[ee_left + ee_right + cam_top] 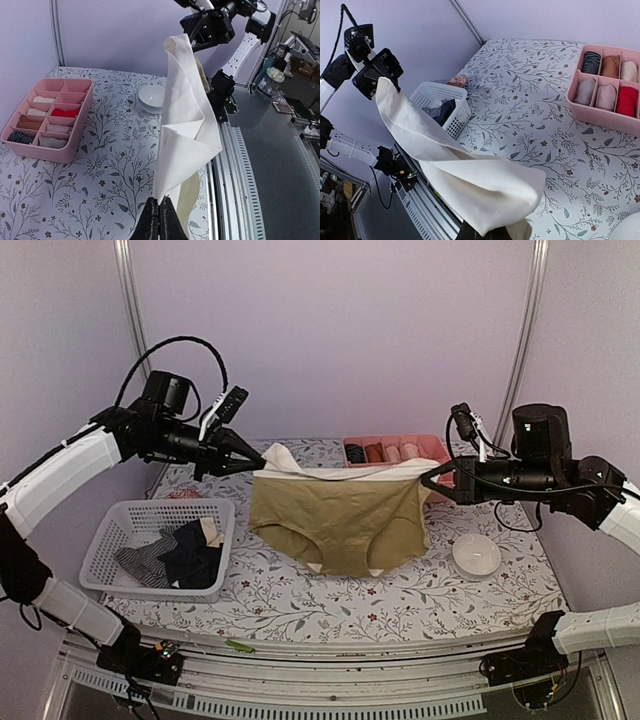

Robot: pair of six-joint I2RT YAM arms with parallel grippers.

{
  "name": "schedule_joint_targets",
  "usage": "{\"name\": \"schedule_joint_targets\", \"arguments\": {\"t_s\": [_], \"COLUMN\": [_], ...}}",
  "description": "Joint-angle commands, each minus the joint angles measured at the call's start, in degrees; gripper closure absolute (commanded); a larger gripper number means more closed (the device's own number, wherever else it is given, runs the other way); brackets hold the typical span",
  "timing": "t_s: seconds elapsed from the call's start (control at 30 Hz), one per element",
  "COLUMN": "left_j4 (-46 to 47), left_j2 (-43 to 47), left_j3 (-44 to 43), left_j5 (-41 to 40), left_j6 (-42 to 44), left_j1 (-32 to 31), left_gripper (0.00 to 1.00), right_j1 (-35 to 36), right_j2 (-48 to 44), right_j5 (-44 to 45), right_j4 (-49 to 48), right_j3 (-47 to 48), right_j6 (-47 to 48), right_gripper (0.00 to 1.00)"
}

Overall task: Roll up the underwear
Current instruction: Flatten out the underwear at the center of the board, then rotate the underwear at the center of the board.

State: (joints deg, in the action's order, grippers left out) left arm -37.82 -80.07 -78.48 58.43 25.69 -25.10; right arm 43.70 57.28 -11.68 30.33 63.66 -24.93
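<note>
1. left gripper (262,468), at middle left of the top view, is clamped shut on one waistband corner of the olive-tan underwear (340,520). right gripper (428,480), at middle right, is pinched shut on the opposite corner.
2. the garment hangs at centre frame between them, above the table (300,605). its long axis, the waistband, runs left to right, so it lies inward from each hand and neither arm is nearer. whether its lower edge touches the table cannot be told.
3. it looks thin and smooth, olive-tan outside, cream on the band and inner face.
4. white basket (105,555), lower left, holds other underwear (180,555), dark and striped.
5. pink tray (440,445), upper right, holds rolled pieces (385,452).
</note>
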Motion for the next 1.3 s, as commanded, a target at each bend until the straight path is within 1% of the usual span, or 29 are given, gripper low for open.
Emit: {"name": "schedule_joint_targets", "arguments": {"t_s": [0.0, 0.03, 0.07, 0.1, 0.13, 0.17, 0.2, 0.23, 0.3, 0.37, 0.4, 0.43, 0.5, 0.57, 0.67, 0.77, 0.9, 1.03, 1.13, 1.27], "left_j4": [9.95, 12.04, 12.65, 11.44, 8.27, 4.39, 1.66, 0.52, 0.87, 1.71, 1.9, 1.73, 0.47, -1.48, -2.79, -2.04, -1.2, -1.22, -0.59, -0.12], "left_j2": [-8.61, -11.89, -15.91, -19.89, -24.36, -28.41, -31.2, -31.97, -31.01, -27.69, -26.02, -24.53, -22.23, -20.41, -18.36, -17.86, -21.44, -25.61, -27.68, -30.59], "left_j3": [-0.2, -1.54, -3.78, -8.14, -12.02, -16.2, -18.89, -19.69, -17.67, -13.77, -11.64, -9.68, -6.44, -3.31, 2.81, 7.15, 8.69, 8.97, 9.01, 7.92], "left_j5": [-4.14, -6.19, -8.36, -10.59, -12.56, -15.81, -19.6, -22.41, -24.99, -27.12, -27.87, -28.03, -27.38, -26.13, -25.79, -26.29, -29.3, -31.75, -34.51, -39.34], "left_j6": [-10.52, -11.94, -12.34, -11.64, -10.15, -8.6, -7.75, -7.42, -6.48, -3.77, -2.47, -1.19, 1.29, 3.64, 6.27, 6.56, 6.07, 4.92, 3.54, 3.62], "left_j1": [0.73, 0.68, 0.69, 0.67, 0.79, 0.88, 1.1, 1.69, 3.35, 3.92, 3.68, 3.35, 2.09, 0.03, -5.18, -10.7, -16.7, -20.13, -20.45, -19.19], "left_gripper": [1.0, 1.0, 1.0, 0.94, 0.79, 0.66, 0.57, 0.5, 0.4, 0.36, 0.36, 0.36, 0.37, 0.39, 0.45, 0.51, 0.57, 0.59, 0.59, 0.61], "right_j1": [-5.62, -7.58, -9.23, -10.4, -10.7, -10.69, -10.74, -10.77, -10.74, -10.75, -10.74, -10.72, -10.72, -10.62, -9.21, -7.43, -6.82, -6.75, -6.79, -6.78], "right_j2": [5.19, 7.39, 10.03, 12.64, 15.01, 17.3, 18.82, 19.52, 18.49, 16.24, 15.38, 14.77, 14.91, 17.52, 22.65, 27.06, 30.7, 35.1, 37.78, 40.26], "right_j5": [6.85, 7.96, 7.89, 6.78, 5.7, 5.2, 5.35, 5.89, 8.08, 8.69, 7.75, 4.72, -1.39, -6.85, -10.43, -11.74, -13.41, -12.61, -12.12, -12.0], "right_j4": [3.39, 3.98, 4.32, 4.19, 4.37, 5.33, 6.75, 8.1, 9.65, 8.81, 7.29, 5.29, 0.69, -3.38, -5.62, -6.39, -8.08, -7.59, -7.3, -7.51], "right_j3": [-4.77, -5.76, -6.8, -7.55, -7.94, -7.91, -7.88, -7.55, -7.78, -8.87, -9.73, -10.85, -12.96, -14.05, -13.32, -11.6, -10.93, -10.12, -10.12, -10.54], "right_j6": [-5.56, -6.85, -7.85, -9.19, -10.07, -10.23, -10.7, -11.01, -11.92, -12.08, -11.7, -10.75, -8.68, -7.73, -6.22, -4.53, -3.54, -1.52, 0.69, 1.53], "right_gripper": [1.0, 1.0, 0.91, 0.75, 0.57, 0.46, 0.39, 0.32, 0.16, 0.1, 0.11, 0.14, 0.27, 0.36, 0.48, 0.54, 0.57, 0.57, 0.57, 0.58]}}
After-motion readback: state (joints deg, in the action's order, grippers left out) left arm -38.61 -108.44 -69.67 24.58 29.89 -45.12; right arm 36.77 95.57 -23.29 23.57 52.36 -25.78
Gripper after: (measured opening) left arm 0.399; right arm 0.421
